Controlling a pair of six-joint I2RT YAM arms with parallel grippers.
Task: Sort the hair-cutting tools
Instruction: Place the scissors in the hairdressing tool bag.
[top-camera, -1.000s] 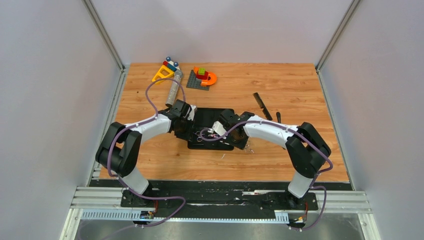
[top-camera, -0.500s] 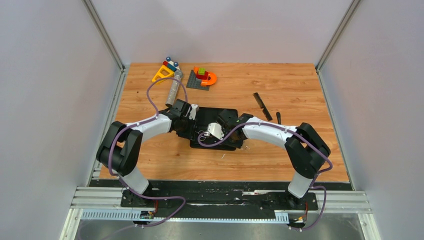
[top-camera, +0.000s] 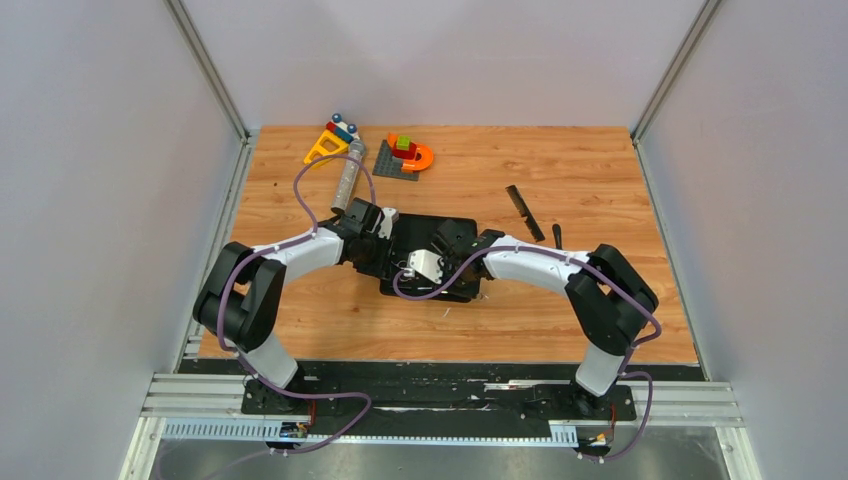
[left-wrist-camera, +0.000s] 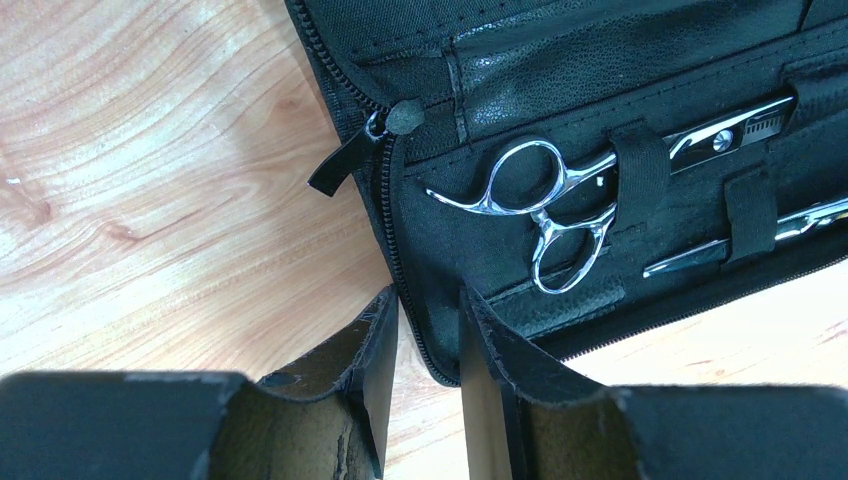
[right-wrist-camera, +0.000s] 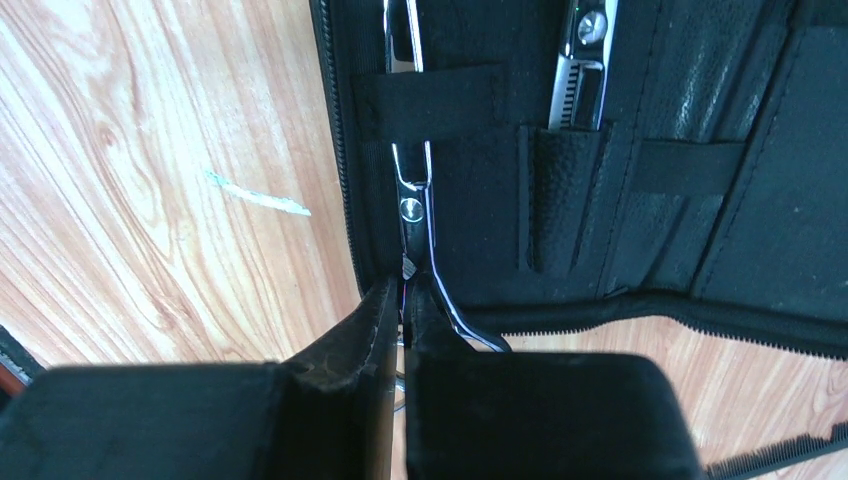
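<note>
The right gripper pinches slim scissors, their blade half under a strap of the black case at the middle of the tabletop. The left gripper stands with jaws apart astride the case's edge, not holding it; a push may drag the case or snag the strap.

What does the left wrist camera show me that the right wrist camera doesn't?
Left wrist only: the left gripper, jaws apart over the black case edge, the ringed handles of the strapped scissors, and the zipper pull. Right wrist only: the right gripper shut on slim scissors near their pivot, plus a comb end. Both: the case and the wooden table.
</note>
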